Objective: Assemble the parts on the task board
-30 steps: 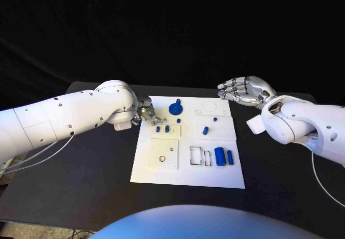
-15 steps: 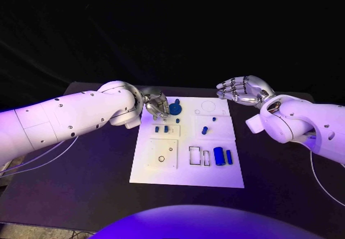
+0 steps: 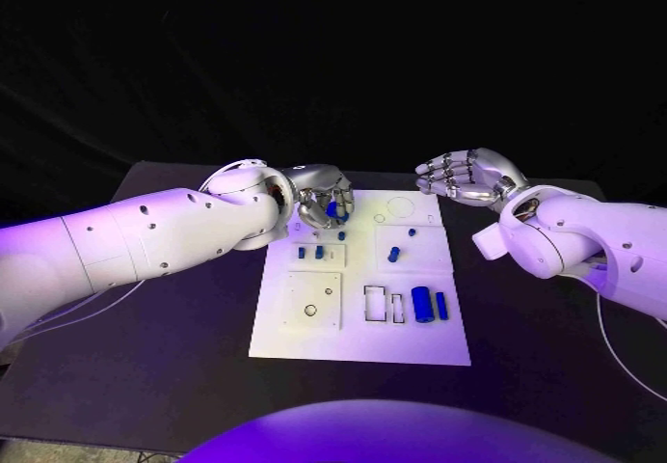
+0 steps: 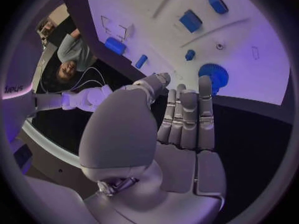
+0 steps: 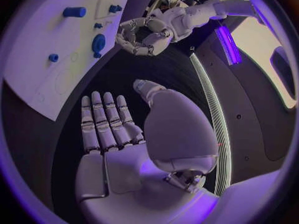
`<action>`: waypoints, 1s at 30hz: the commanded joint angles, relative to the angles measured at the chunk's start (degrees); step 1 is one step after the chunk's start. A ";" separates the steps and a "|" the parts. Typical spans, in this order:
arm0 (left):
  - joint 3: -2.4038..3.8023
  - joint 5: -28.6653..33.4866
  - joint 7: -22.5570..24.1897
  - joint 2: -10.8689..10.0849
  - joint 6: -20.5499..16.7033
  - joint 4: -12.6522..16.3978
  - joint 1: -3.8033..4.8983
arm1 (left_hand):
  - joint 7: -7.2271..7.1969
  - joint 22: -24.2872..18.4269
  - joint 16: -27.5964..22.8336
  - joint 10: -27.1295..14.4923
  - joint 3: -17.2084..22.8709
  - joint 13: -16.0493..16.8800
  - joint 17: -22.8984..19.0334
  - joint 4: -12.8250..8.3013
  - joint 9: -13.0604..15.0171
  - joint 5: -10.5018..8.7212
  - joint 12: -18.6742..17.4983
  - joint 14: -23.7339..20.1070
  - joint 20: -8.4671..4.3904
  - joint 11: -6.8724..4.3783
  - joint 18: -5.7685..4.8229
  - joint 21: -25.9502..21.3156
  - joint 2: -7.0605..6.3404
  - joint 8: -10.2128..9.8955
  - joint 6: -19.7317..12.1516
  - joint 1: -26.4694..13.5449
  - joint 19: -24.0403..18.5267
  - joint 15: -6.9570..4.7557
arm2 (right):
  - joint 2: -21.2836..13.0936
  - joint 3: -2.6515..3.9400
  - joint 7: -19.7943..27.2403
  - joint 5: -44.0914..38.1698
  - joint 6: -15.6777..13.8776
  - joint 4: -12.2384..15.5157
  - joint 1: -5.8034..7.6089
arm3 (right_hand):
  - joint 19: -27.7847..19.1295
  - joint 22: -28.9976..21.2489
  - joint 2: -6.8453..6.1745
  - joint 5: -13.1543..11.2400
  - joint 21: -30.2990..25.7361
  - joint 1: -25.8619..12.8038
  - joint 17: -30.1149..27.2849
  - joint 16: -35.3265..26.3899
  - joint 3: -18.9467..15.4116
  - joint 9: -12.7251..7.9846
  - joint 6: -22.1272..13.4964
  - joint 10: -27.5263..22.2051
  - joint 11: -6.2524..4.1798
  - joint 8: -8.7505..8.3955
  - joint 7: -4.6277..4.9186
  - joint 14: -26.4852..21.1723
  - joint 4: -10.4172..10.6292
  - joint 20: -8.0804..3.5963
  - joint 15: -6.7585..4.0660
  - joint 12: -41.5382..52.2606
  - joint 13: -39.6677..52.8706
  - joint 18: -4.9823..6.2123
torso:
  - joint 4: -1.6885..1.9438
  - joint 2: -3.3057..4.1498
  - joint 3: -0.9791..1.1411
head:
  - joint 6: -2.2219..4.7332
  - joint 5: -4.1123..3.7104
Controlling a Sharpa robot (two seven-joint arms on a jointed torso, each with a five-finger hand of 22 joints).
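Note:
The white task board (image 3: 417,342) lies mid-table. A blue gear (image 3: 333,211) stands near its far left corner, and my left hand (image 3: 323,193) hovers just over it with loosely curved fingers, holding nothing. From the left wrist, the gear (image 4: 214,76) sits just past the fingertips (image 4: 206,84) of that hand (image 4: 181,119). My right hand (image 3: 470,176) is raised beyond the board's far right corner, empty, its fingers apart. Small blue pegs (image 3: 318,252) and a peg (image 3: 393,255) stand mid-board. A thick blue cylinder (image 3: 422,303) lies near the right edge.
A thin blue pin (image 3: 442,306) lies beside the cylinder, next to empty rectangular slots (image 3: 378,302). A square plate with a small ring (image 3: 310,310) takes up the board's near left. Black tabletop (image 3: 167,338) surrounds the board.
My left hand has moved toward the far edge and to the right, from beside the board's left edge to over the blue gear. The right hand has barely moved.

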 commanded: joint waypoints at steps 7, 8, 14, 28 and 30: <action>-0.60 -13.38 1.96 3.16 4.52 -3.09 -0.11 | -0.34 2.59 5.57 -1.37 0.00 -1.86 6.19 -1.14 -0.90 -2.60 -1.00 3.67 -0.56 -0.60 0.96 1.67 -0.63 -1.81 1.07 -2.01 0.50 -0.33 | 0.15 0.01 0.57 -0.45 0.72 0.12 -0.03 | 0.17 -0.10 0.15 0.30 0.09 0.57 -0.06 0.08 0.28 -0.09 0.26 0.52 0.08 0.22 5.39 0.31 -0.24 0.02 -0.02 0.22 -0.07 -0.27 | -0.05 0.12 -0.04 | 0.17 -0.27; -0.61 -13.62 1.83 3.31 4.78 -3.25 -0.11 | -0.34 2.64 5.78 -1.42 -0.01 -1.91 6.54 -1.15 -0.93 -2.64 -1.04 3.86 -0.57 -0.61 0.96 1.70 -0.65 -1.89 1.03 -2.07 0.53 -0.34 | 0.15 0.01 0.57 -0.45 0.70 0.13 -0.03 | 0.18 -0.11 0.14 0.33 0.10 0.56 -0.07 0.07 0.28 -0.10 0.25 0.52 0.08 0.22 5.39 0.31 -0.24 0.02 -0.02 0.22 -0.07 -0.27 | -0.01 0.07 -0.02 | 0.15 -0.29; -0.66 -14.89 1.16 4.55 6.06 -4.68 -0.12 | -0.06 3.02 6.55 -1.63 -0.06 -2.31 7.29 -1.16 -1.06 -2.82 -1.24 4.41 -0.58 -0.53 0.96 1.93 -0.65 -2.28 0.99 -2.55 0.72 -0.34 | 0.20 0.01 0.57 -0.46 0.63 0.17 -0.03 | 0.18 -0.11 0.14 0.33 0.10 0.56 -0.07 0.07 0.28 -0.10 0.25 0.52 0.08 0.22 5.39 0.31 -0.24 0.02 -0.02 0.22 -0.07 -0.27 | 0.07 0.01 -0.02 | 0.02 -0.44; -0.72 -15.03 0.64 6.73 8.70 -7.03 -0.48 | 0.52 3.82 8.21 -0.64 -0.01 -2.99 9.27 -0.97 -1.25 -2.22 -1.13 5.79 -0.57 -0.49 0.95 2.41 -0.33 -2.86 1.80 -3.54 1.20 -0.31 | 0.28 0.02 0.60 -0.46 0.49 0.23 -0.02 | 0.16 -0.15 0.12 0.37 0.09 0.53 -0.09 0.07 0.28 -0.11 0.24 0.52 0.09 0.21 5.40 0.31 -0.23 0.02 -0.02 0.22 -0.07 -0.26 | 0.16 -0.08 -0.03 | -0.29 -0.56; -0.72 -15.02 0.53 6.93 8.67 -7.30 -0.55 | 0.62 3.97 8.43 -0.31 0.13 -3.13 9.45 -1.00 -1.28 -1.94 -1.10 5.96 -0.56 -0.47 0.95 2.49 -0.15 -2.97 2.04 -3.54 1.28 -0.28 | 0.30 0.02 0.61 -0.46 0.48 0.24 -0.02 | 0.18 -0.19 0.07 0.41 0.10 0.43 -0.11 0.06 0.25 -0.13 0.22 0.52 0.10 0.20 5.42 0.31 -0.20 0.03 -0.02 0.20 -0.08 -0.26 | 0.15 -0.08 0.00 | -0.31 -0.52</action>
